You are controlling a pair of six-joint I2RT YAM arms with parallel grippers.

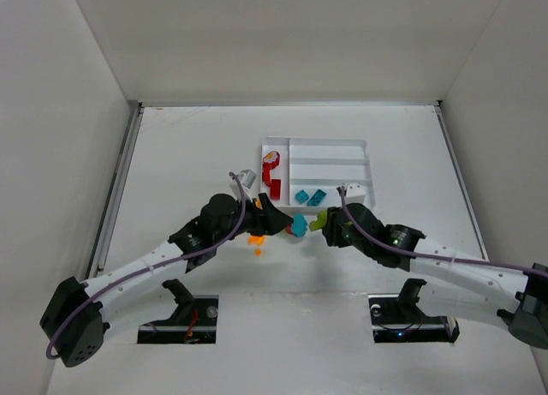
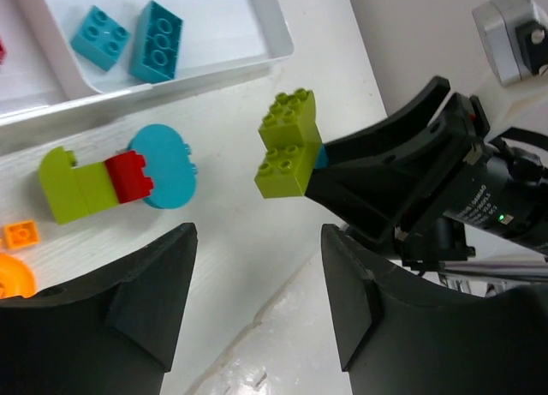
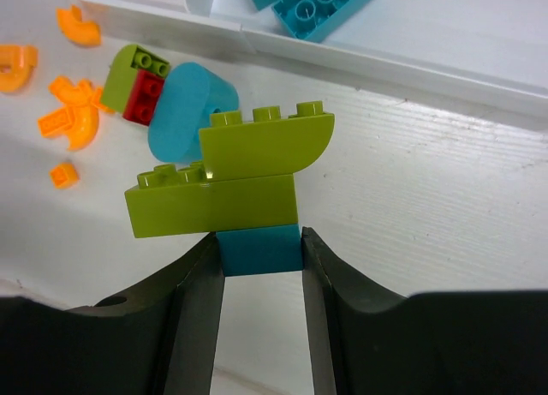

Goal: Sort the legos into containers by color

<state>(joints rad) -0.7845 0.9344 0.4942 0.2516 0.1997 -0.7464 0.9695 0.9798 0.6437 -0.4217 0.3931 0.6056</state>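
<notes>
Right wrist view: lime-green two-brick plastic stack (image 3: 248, 176) on a small teal plastic brick (image 3: 261, 251), that teal base pinched by my right fingers (image 3: 193, 318), held off the white bench (image 3: 445, 198) beside the white plastic tray (image 3: 385, 65), probably for splitting by colour; left fingers (image 2: 145, 318) spread, empty.

Teal brick (image 3: 261, 249) sits partly hidden between the right fingers (image 3: 158, 326).

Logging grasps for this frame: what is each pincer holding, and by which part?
Right pincer clamps a lime-and-teal lego stack by its teal bottom brick. Left pincer is open, holding nothing.
</notes>
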